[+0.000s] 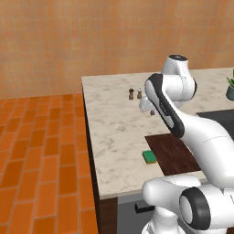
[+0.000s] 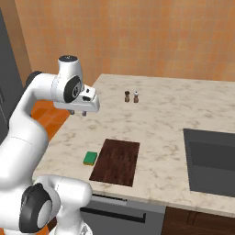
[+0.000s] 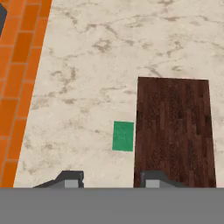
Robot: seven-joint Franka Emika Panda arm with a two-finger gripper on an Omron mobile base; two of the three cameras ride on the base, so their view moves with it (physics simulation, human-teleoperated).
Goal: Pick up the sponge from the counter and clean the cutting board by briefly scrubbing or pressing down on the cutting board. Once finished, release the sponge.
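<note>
The sponge (image 3: 123,136), a small block with a green top, lies flat on the marbled counter (image 3: 87,65) just left of the cutting board (image 3: 175,131), a narrow gap between them. The dark brown board (image 2: 115,161) sits near the counter's front edge, with the sponge (image 2: 90,158) beside its left side. My gripper (image 2: 78,111) hangs high above the counter, roughly over the sponge, pointing down. It is open with nothing between its fingertips (image 3: 70,179). In the left base view the sponge (image 1: 149,156) and board (image 1: 176,153) show beside my arm.
Two small shakers (image 2: 127,96) stand farther back on the counter. A dark recessed sink (image 2: 213,160) lies to the right of the board. A potted plant (image 1: 231,89) is at the far right. Orange tiled floor (image 1: 41,151) runs past the counter's left edge.
</note>
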